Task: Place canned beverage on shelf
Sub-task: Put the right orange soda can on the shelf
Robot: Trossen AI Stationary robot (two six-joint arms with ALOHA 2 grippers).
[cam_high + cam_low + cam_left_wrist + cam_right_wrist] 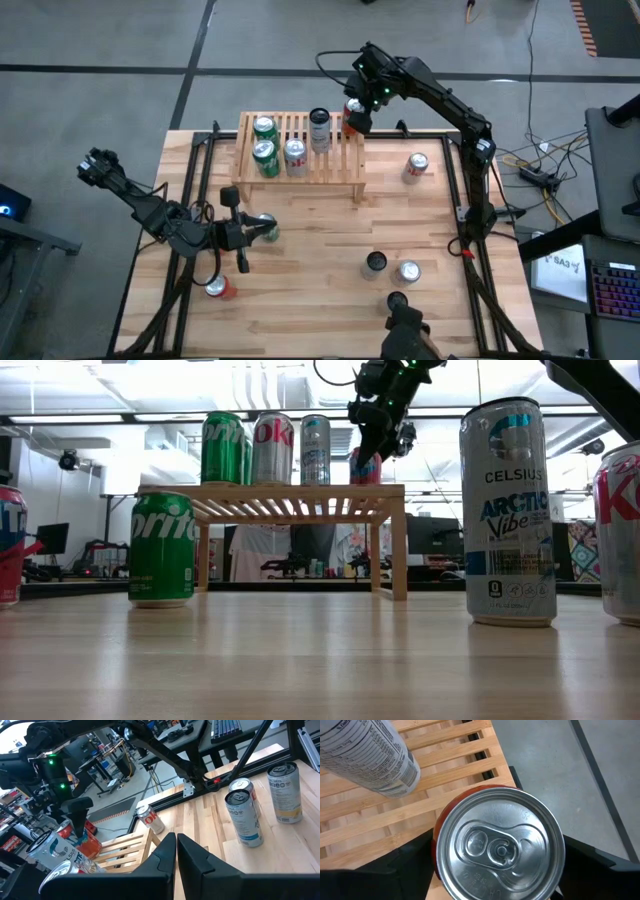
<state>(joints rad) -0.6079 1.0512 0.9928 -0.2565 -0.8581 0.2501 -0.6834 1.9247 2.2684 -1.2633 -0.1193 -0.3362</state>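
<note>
Cans crowd the low wooden shelf [300, 150] at the far side of the bench [330, 300]: two green ones, a white one and a tall pale one stand on its slats, and a red can [497, 845] stands upright at the shelf's right end, close to the edge. Over that red can hangs the right pincer [355, 115], its fingers [405, 857] spread on either side of the can body; whether they touch the metal cannot be told, and the can's base rests on the slats in the low view. The tall pale can [367, 755] stands just beside it on the same rack. Near the bench's left side the left pincer [240, 240] is raised with its fingers pressed together, holding nothing, a green can [268, 230] lower down on the bench. Other cans stand scattered on the bench: a red and white one [415, 165] to the right of the shelf, two [390, 267] near the front, and one upright [218, 289] at the front left.
</note>
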